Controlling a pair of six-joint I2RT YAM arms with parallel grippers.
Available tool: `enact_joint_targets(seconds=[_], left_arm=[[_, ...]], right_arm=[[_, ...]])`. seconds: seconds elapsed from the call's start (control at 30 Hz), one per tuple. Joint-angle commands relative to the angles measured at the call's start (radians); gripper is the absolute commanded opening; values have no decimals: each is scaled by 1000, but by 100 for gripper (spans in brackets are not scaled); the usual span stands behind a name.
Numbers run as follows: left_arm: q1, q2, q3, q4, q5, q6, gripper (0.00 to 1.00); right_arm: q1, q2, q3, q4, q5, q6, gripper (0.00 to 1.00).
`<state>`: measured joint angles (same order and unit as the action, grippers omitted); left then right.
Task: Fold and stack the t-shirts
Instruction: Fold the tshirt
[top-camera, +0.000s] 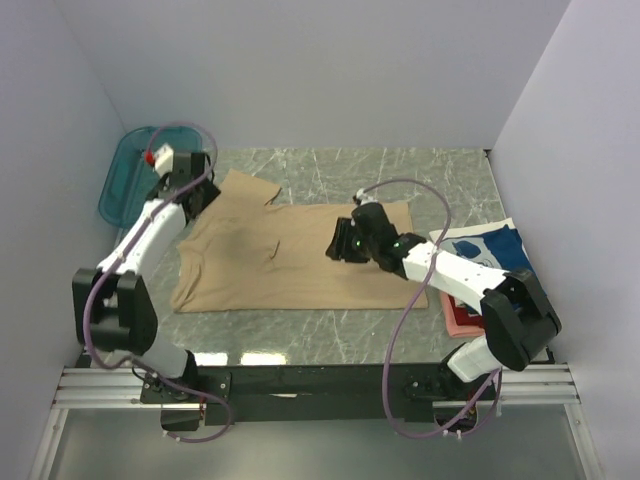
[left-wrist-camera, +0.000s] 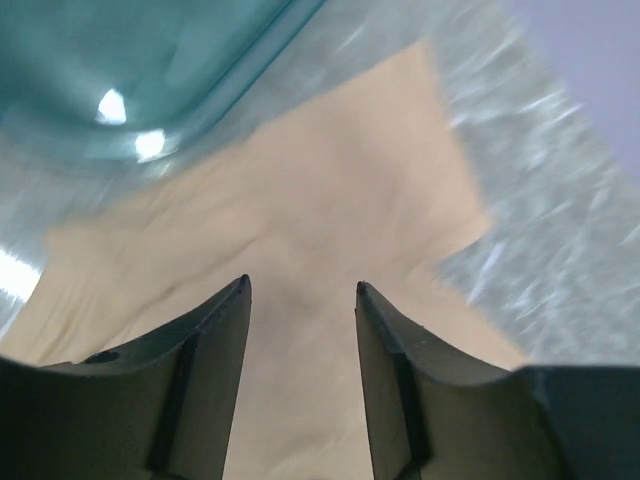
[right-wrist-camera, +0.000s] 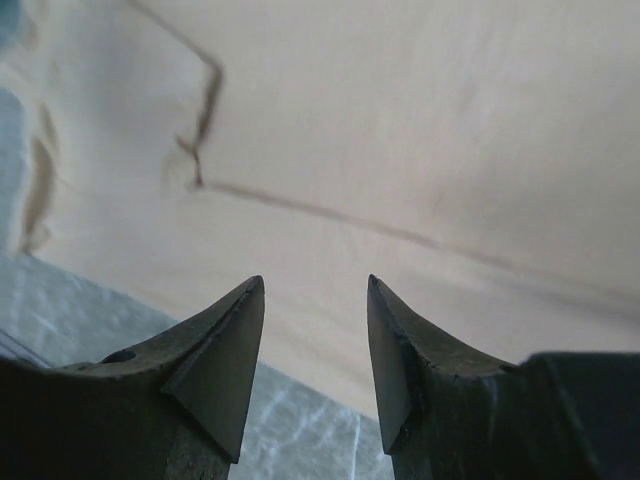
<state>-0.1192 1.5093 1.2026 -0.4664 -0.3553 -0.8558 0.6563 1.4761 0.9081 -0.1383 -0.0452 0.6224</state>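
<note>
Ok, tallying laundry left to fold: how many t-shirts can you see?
3: a tan t-shirt spread mid-table, a navy t-shirt at the right edge, a red t-shirt just nearer, partly behind the right arm; more may be hidden.

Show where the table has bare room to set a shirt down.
Bare: the far strip of table beyond the tan t-shirt, and the near strip between its hem and the arm bases. Crowded: the far-left corner, with teal basket and left gripper; the right edge, with the shirt pile and right arm.

No readable text, even on navy t-shirt (top-camera: 503, 243).
</note>
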Motion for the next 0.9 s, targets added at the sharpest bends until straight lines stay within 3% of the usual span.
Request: enact_joint_targets(seconds=[0.0,0.3,0.57,0.87], left_arm=[[4,145,199,37,19,128,52],[9,613,616,112,53,429,64],[12,793,739,229,110,546,71],[13,974,968,124,58,572,67]], right_arm=[[-73,-1,103,-26,-27,-38,53],[-216,64,221,-41,-122,-79,55],[-265,92,195,-27,-131,-116,55],[-296,101,146,9,-145,-112,55]])
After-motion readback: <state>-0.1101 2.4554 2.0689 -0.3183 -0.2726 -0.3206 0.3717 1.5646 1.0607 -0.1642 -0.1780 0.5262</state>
